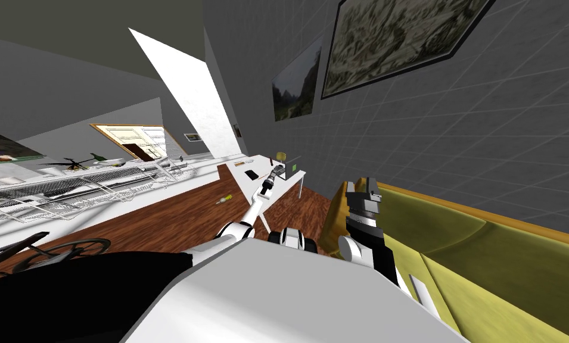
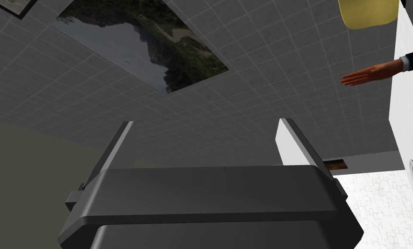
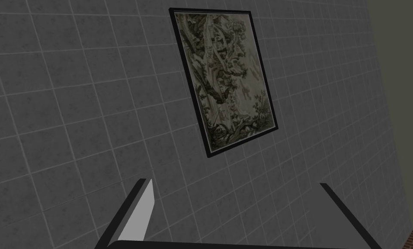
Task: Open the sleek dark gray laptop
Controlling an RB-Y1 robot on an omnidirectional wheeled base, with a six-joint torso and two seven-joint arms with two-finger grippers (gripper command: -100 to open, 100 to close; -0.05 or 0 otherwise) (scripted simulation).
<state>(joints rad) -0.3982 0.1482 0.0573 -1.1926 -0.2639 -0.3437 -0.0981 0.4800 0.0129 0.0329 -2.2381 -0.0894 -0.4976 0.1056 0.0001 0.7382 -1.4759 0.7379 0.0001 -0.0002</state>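
Over the white table (image 1: 239, 174) the left tool (image 1: 274, 177) hangs released; the right tool (image 1: 365, 183), released too, beside the yellow sofa (image 1: 456, 238).

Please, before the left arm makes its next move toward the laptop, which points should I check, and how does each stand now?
1. Left claw open: ok, fingers stand apart.
2. Right claw open, clear of the work: ok, raised beside the yellow sofa.
3. Left claw over the white table: ok, by the head view.
4. Left claw aimed at the table: not ok, it faces the tiled grey wall.
5. Target found, lid state: cannot tell; a dark flat thing lies on the table.
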